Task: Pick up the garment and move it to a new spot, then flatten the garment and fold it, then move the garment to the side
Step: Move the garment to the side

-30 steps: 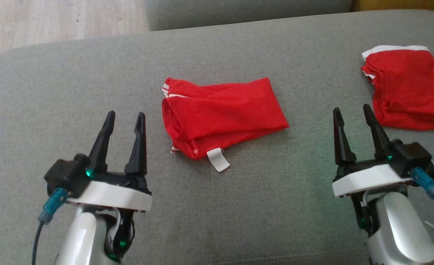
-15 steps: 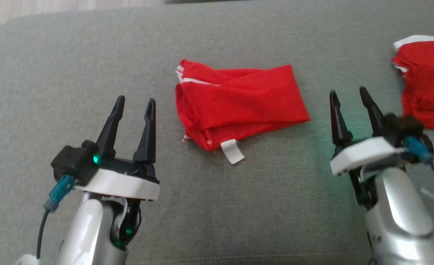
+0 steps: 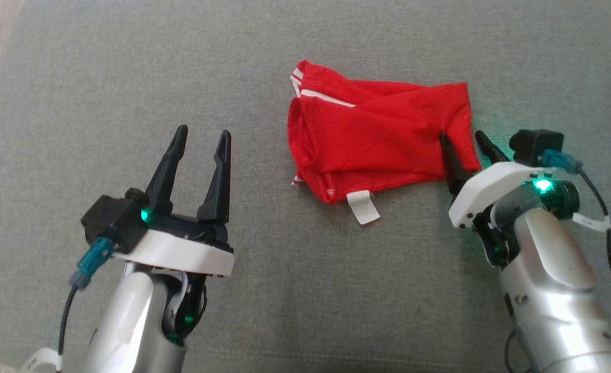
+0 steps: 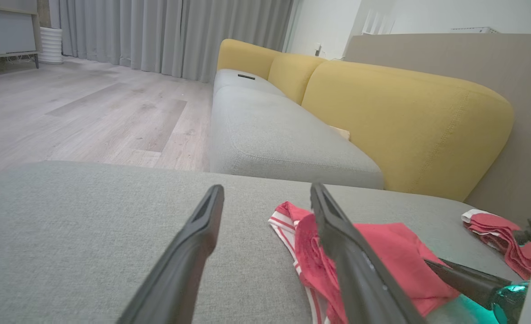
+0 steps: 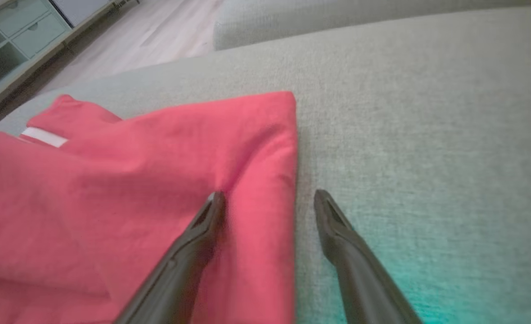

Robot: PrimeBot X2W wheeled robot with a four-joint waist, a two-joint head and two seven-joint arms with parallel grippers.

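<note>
Nothing here can be read as text, a brand, a number or a sign. The white tag (image 3: 363, 206) at the near edge of the red garment (image 3: 378, 134) looks blank in the head view. Small dark marks on the right forearm (image 3: 549, 269) are too tiny to make out.

Red, white-trimmed garment (image 3: 373, 140), loosely folded, lying flat, its right edge between the right gripper's (image 3: 461, 135) spread fingers, one fingertip over cloth.

The grey cushion (image 3: 129, 77) is bare from 6 round to 12 o'clock of the red garment (image 3: 378, 134), save the left gripper (image 3: 203, 132) at 8. The right gripper (image 3: 461, 135) straddles its 3 o'clock edge; a second red garment (image 4: 490, 227) lies beyond.
</note>
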